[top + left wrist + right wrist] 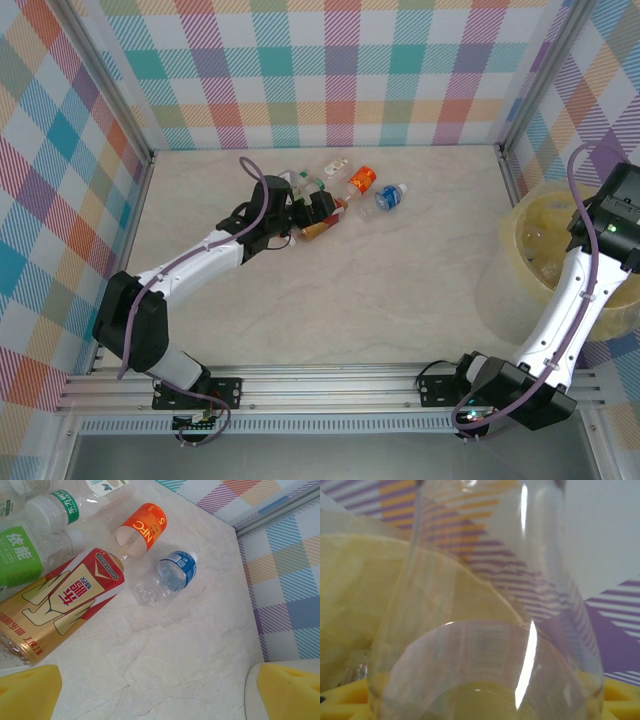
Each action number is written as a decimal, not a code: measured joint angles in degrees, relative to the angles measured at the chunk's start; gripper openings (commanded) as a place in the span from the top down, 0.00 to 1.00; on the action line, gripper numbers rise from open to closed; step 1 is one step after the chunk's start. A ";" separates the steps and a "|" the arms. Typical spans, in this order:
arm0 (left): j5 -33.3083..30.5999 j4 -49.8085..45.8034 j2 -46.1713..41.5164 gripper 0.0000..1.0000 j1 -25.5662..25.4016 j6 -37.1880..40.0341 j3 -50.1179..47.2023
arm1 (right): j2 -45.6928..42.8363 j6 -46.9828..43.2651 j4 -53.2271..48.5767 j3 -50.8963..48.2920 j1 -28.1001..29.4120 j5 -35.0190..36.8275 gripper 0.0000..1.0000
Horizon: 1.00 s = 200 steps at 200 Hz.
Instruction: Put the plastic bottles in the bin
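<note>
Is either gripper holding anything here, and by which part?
Left gripper: open, nothing held. Right gripper: a clear bottle stands between its pads above the bin, by its body; whether the pads actually grip it cannot be told.

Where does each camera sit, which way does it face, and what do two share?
Top external: above and behind, looking down on the table; both arms show.
Left wrist: faces down at lying bottles, its yellow fingertips at bottom.
Right wrist: close against a clear bottle, the bin behind, yellow pads below.
Shared: top and left wrist both see the orange-labelled bottle.
</note>
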 measured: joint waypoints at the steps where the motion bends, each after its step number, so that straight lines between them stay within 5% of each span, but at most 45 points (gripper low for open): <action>1: 0.00 0.00 0.09 0.00 0.00 -0.07 0.00 | 0.02 0.09 0.07 -0.22 -0.04 0.00 0.31; 28: 0.00 -0.04 0.98 0.00 0.00 -0.57 0.35 | 0.17 1.44 0.09 -2.45 -0.24 0.50 0.18; 120: -0.07 -0.07 2.21 0.00 0.00 -0.92 0.76 | -0.68 2.80 0.46 -2.47 -0.24 3.10 0.05; 200: -0.07 -0.42 3.19 0.00 0.00 -0.92 0.76 | -6.45 8.07 1.33 -2.23 0.15 -12.85 0.00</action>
